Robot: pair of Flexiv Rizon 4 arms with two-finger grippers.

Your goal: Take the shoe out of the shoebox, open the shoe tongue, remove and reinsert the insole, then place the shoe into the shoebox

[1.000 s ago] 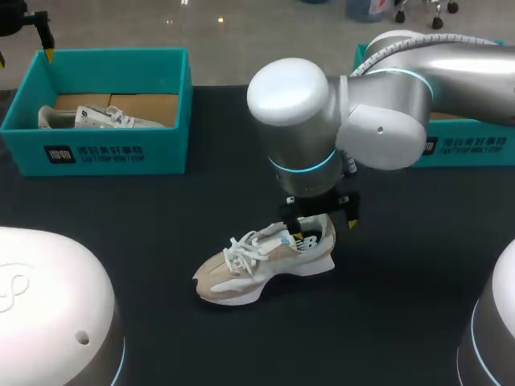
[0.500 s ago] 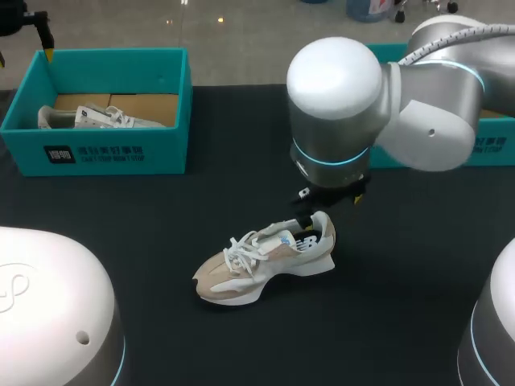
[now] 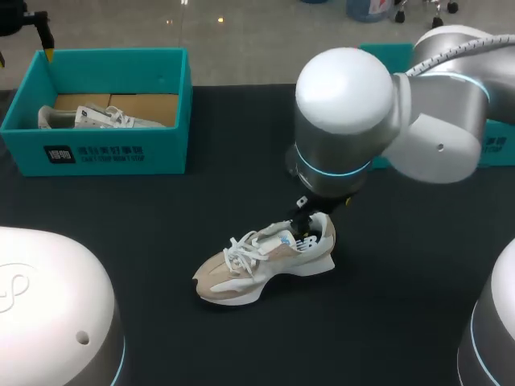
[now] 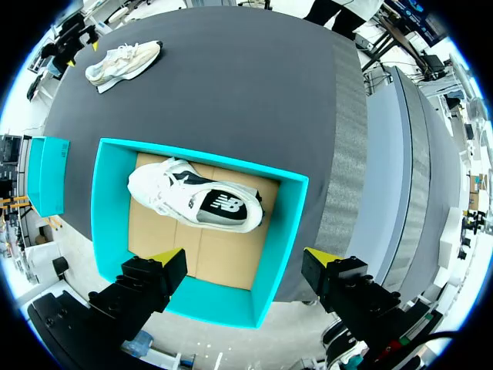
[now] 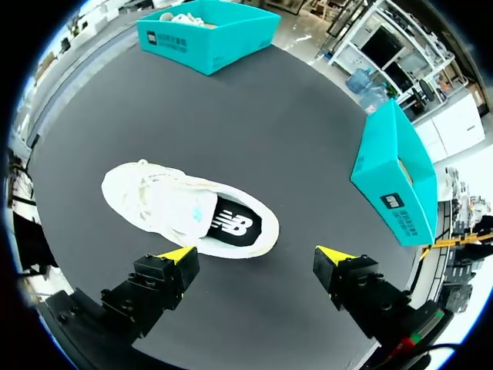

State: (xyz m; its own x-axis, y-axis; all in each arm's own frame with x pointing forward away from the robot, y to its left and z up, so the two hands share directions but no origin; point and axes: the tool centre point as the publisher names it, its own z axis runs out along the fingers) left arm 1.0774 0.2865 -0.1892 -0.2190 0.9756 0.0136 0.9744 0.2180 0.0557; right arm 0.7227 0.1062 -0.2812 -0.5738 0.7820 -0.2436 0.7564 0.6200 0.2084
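Beige sneaker (image 5: 166, 204) — likely light, soft upper, firmer heel collar; best pinched there. Right gripper (image 5: 256, 254) spread wide above it, grasping nothing; left gripper (image 4: 243, 257) likewise released.

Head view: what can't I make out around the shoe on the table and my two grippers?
- Right gripper: head view, partly hidden under the wrist housing of the right arm; fingers show more clearly in the right wrist view.
- Shoe: head view, heel opening partly covered by that gripper.
- Left gripper: head view, cut off at the corner.
- Right shoebox: head view, mostly behind the right arm; contents unclear.
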